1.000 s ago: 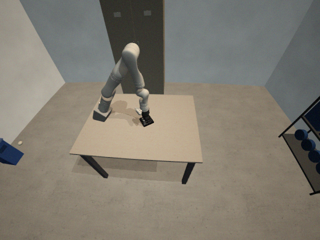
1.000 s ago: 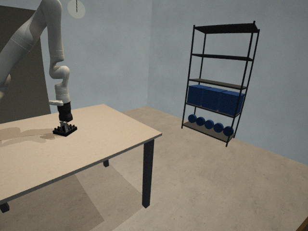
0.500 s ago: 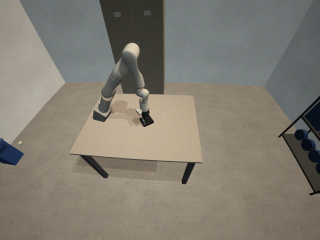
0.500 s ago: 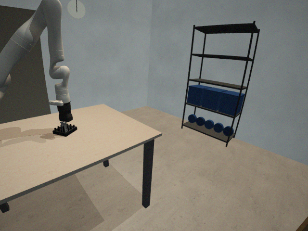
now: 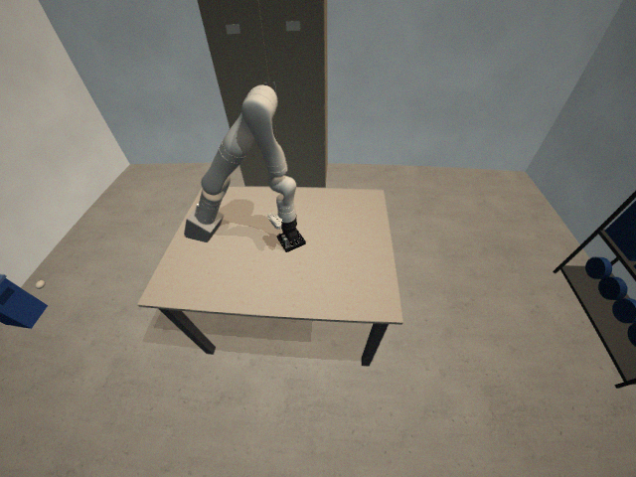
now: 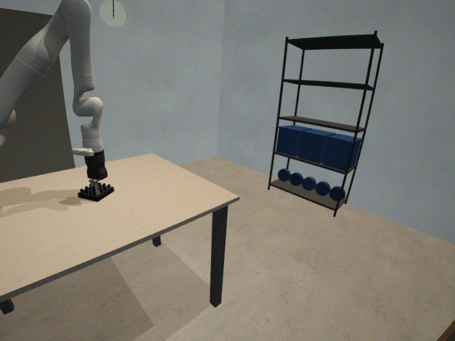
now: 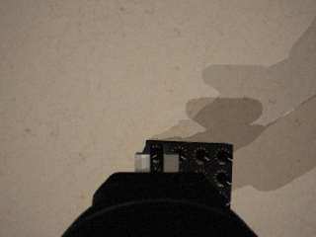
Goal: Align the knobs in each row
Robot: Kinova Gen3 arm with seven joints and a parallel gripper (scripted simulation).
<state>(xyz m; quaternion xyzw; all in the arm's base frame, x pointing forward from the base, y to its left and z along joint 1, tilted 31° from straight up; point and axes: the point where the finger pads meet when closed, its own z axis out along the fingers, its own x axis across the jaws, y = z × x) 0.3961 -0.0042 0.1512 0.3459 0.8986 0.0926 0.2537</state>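
The black knob box [image 5: 293,240] [image 6: 94,195] [image 7: 190,167] stands on the table [image 5: 308,277] [image 6: 154,190] [image 7: 74,74], under the arm's wrist. My gripper [image 5: 290,234] [image 6: 94,183] [image 7: 156,153] points straight down onto it. In the wrist view its two grey fingers sit tight on either side of the corner knob [image 7: 156,156] at the box's upper left. The gripper is shut on that knob. Other knobs [image 7: 199,155] [image 7: 222,156] with white lines show to the right. The gripper's body hides the lower rows.
The arm's base [image 5: 203,228] stands on the table's back left. A black shelf rack [image 6: 323,121] with blue boxes and discs stands off the table to the right. A blue box [image 5: 18,302] lies on the floor at the left.
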